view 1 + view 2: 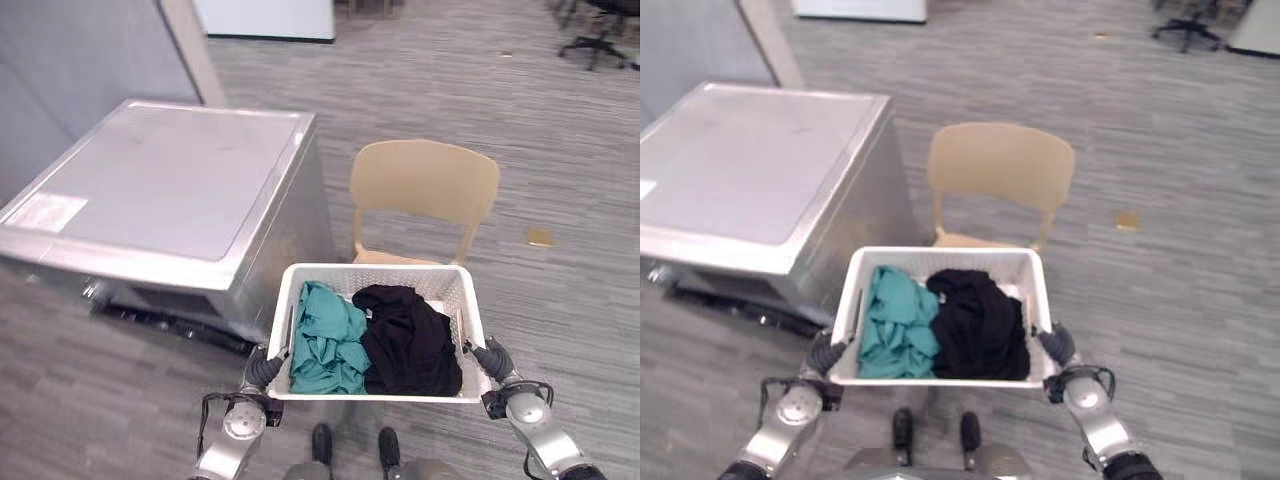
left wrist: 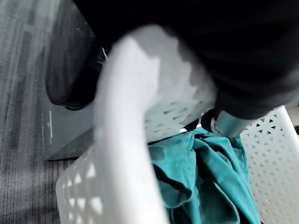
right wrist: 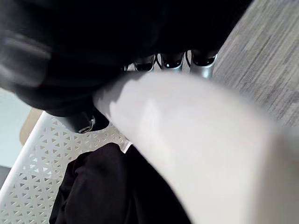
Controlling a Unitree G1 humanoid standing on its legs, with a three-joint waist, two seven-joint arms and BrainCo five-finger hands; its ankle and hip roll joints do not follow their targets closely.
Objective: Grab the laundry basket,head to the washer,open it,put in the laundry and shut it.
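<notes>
I hold a white perforated laundry basket point(image 1: 375, 268) in front of me, above the floor. A teal garment point(image 1: 325, 335) lies in its left half and a black garment point(image 1: 410, 340) in its right half. My left hand point(image 1: 262, 370) grips the basket's left rim point(image 2: 126, 140), one finger point(image 2: 229, 123) reaching inside by the teal garment point(image 2: 201, 172). My right hand point(image 1: 493, 360) grips the right rim point(image 3: 196, 140), its fingers point(image 3: 173, 60) curled over the edge above the black garment point(image 3: 103, 186). The silver washer point(image 1: 160, 180) stands to the front left with its flat top shut.
A beige chair point(image 1: 425, 180) stands just beyond the basket, its seat toward me. A grey partition point(image 1: 80, 60) rises behind the washer. A small tan patch point(image 1: 540, 236) lies on the carpet to the right, and an office chair base point(image 1: 600, 35) sits far right.
</notes>
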